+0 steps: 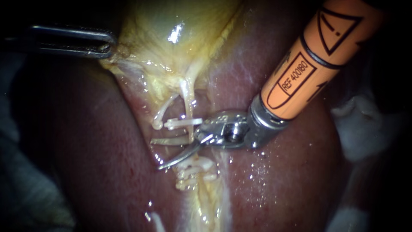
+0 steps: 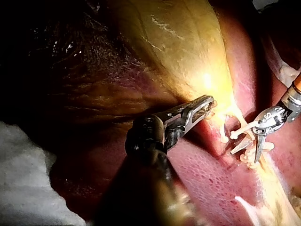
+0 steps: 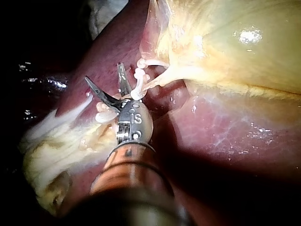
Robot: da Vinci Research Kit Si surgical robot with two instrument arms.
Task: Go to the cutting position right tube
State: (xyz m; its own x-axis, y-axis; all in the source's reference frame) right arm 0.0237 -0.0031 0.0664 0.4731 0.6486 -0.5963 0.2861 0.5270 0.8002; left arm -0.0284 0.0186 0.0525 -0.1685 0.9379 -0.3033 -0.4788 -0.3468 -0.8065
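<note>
The yellowish gallbladder (image 1: 171,38) lies on the red liver (image 1: 279,180). A pale tube (image 1: 187,101) runs down from it, crossed by a white clip (image 1: 182,123); more white clips (image 1: 195,172) sit lower. Left of it ends a short pale tube stub (image 1: 159,118). My right instrument (image 1: 156,154), orange-shafted with curved blades, stands open at the tube between the clips, as the right wrist view (image 3: 104,74) and the left wrist view (image 2: 244,155) also show. My left instrument (image 1: 109,47) is shut on the gallbladder's edge (image 2: 209,103), holding it up.
White gauze (image 1: 365,124) lies at the right of the liver, and more gauze (image 2: 28,174) lies beside the left instrument's shaft. Yellow fatty tissue (image 3: 56,155) spreads under the right instrument.
</note>
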